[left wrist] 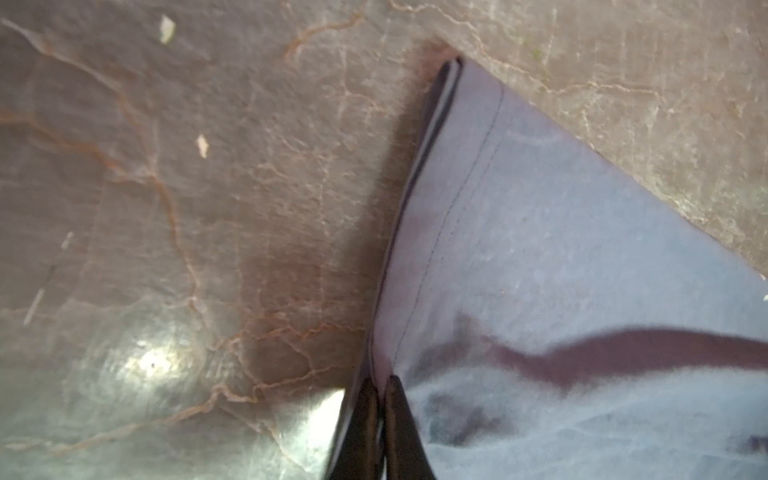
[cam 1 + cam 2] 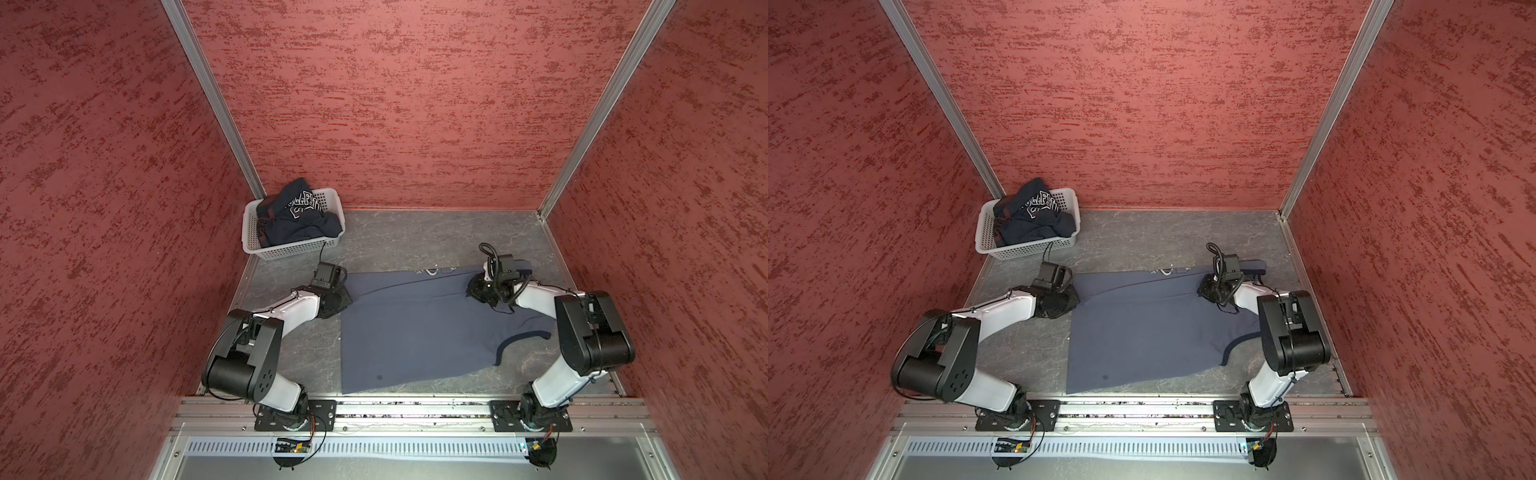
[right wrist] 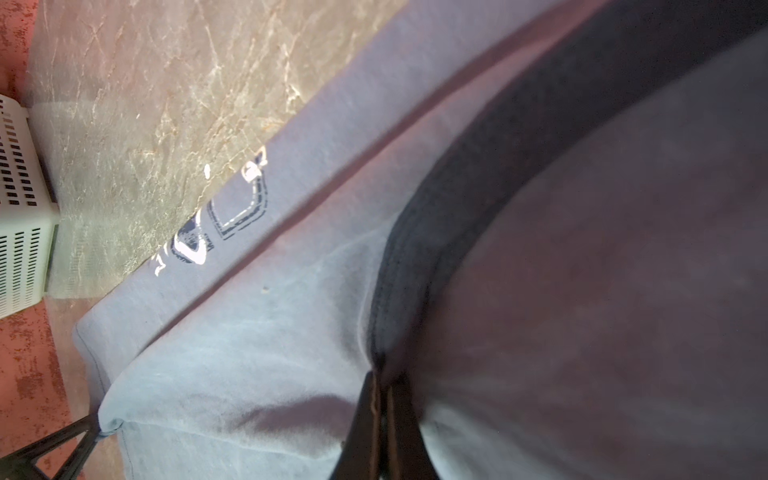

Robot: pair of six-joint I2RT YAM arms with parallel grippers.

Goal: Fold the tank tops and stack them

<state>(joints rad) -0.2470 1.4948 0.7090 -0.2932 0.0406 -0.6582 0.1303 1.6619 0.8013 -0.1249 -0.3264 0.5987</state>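
Observation:
The slate grey-blue tank top [image 2: 415, 332] [image 2: 1142, 332] lies spread on the table, with a fold running along its far edge. My left gripper [image 1: 380, 380] is shut on the cloth's edge near its far left corner [image 1: 453, 66]. My right gripper [image 3: 384, 380] is shut on the same tank top [image 3: 270, 353], where the navy trim [image 3: 457, 187] bunches at the far right. In both top views the wrists hide the fingertips. The dark navy tank top [image 2: 295, 220] [image 2: 1034, 216] sits crumpled in the basket.
The white perforated basket [image 2: 291, 249] [image 2: 1025, 249] [image 3: 20, 208] stands in the far left corner of the table. Red walls close in three sides. An aluminium rail [image 2: 415, 409] with both arm bases runs along the front edge.

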